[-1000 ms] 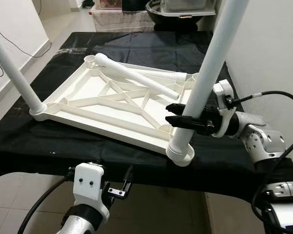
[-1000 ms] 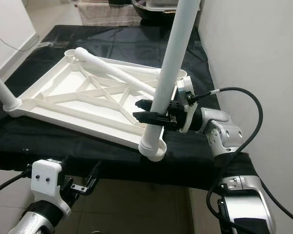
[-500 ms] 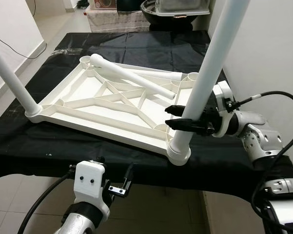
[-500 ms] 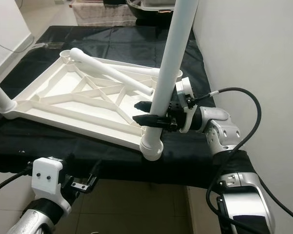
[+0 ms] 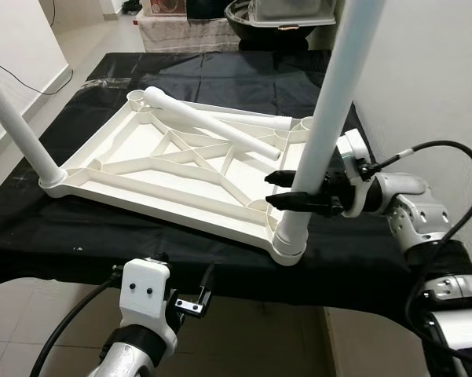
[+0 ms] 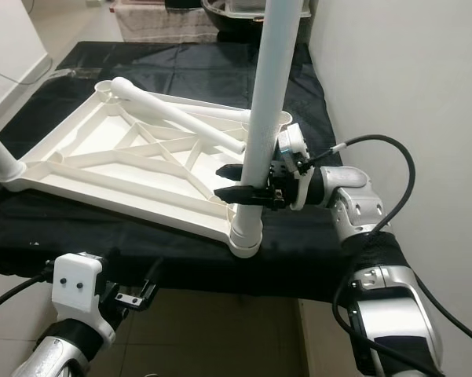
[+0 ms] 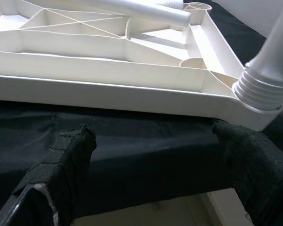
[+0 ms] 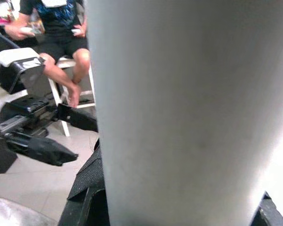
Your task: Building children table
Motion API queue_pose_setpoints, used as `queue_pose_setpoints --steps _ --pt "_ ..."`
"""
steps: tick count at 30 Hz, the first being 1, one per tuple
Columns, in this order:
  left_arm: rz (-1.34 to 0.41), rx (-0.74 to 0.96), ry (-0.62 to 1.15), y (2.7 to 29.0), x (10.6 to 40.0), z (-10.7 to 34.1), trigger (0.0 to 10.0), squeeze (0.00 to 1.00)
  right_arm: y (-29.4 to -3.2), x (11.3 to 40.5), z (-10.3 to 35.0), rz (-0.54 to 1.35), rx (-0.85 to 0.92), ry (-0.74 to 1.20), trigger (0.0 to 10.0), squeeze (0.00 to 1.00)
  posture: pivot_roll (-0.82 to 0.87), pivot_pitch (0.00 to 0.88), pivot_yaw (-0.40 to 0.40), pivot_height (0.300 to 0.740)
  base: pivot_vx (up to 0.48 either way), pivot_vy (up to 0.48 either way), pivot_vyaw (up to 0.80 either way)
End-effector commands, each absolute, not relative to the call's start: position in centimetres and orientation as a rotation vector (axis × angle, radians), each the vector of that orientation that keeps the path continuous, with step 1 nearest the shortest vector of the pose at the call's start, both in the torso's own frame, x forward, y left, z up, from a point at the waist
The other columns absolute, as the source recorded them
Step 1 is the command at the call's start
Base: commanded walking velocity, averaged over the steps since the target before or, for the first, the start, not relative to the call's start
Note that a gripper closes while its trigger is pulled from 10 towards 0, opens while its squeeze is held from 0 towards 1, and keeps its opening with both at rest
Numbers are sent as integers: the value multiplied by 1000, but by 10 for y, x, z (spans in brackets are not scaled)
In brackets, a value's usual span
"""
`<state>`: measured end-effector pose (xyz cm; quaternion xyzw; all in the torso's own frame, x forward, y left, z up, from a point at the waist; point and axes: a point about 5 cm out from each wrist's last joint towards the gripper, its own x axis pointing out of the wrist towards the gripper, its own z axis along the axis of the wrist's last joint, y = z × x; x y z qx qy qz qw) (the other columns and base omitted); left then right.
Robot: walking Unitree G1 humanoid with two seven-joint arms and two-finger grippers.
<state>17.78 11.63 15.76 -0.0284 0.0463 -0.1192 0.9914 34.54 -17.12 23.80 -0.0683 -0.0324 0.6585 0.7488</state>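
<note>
A white plastic tabletop [image 5: 159, 206] lies upside down on a black cloth [image 5: 220, 75]. A white leg [image 5: 328, 106] stands nearly upright in the near right corner socket [image 5: 287, 251], its ribbed end [image 7: 259, 89] in the socket. My right gripper [image 5: 276, 190] is shut on this leg just above the socket. Another leg [image 5: 16, 129] stands in the near left corner. Two loose legs [image 5: 212, 126] lie across the far part of the underside. My left gripper [image 7: 155, 162] hangs open in front of the cloth's front edge, apart from the table.
A white wall [image 5: 432, 78] runs close along the right side of the cloth. Dark bins [image 5: 287, 16] stand behind the far edge. Tiled floor [image 5: 31, 314] lies in front and to the left. A seated person [image 8: 61, 28] is across the room.
The held leg leans less than a second ago and stands closer to upright in its socket. My right gripper moved with it. The left arm has stayed put.
</note>
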Motion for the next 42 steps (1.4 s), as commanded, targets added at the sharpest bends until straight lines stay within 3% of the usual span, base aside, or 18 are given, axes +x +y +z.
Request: queue_pose_setpoints --steps 1,11,15,27,33,42 --pt "-237 -46 107 116 174 157 10000 0 -173 346 207 1388 -175 77 10000 0 149 217 -19 740 0 0 0" --pt "-232 -49 106 116 176 156 10000 0 -157 346 206 1323 -250 20 10000 0 141 211 -20 740 0 0 0" --pt "-234 -48 102 116 177 156 10000 0 -149 362 199 1045 -275 26 10000 0 137 205 -21 740 0 0 0" --pt "-233 -43 89 117 181 157 10000 0 -145 383 189 652 -250 106 10000 0 132 192 -18 740 0 0 0" --pt "-232 -40 85 116 181 156 10000 0 -144 392 187 419 -145 121 10000 0 137 180 -26 740 0 0 0" --pt "-229 -38 83 116 183 155 10000 0 -150 389 173 293 -86 179 10000 0 129 174 -26 740 0 0 0"
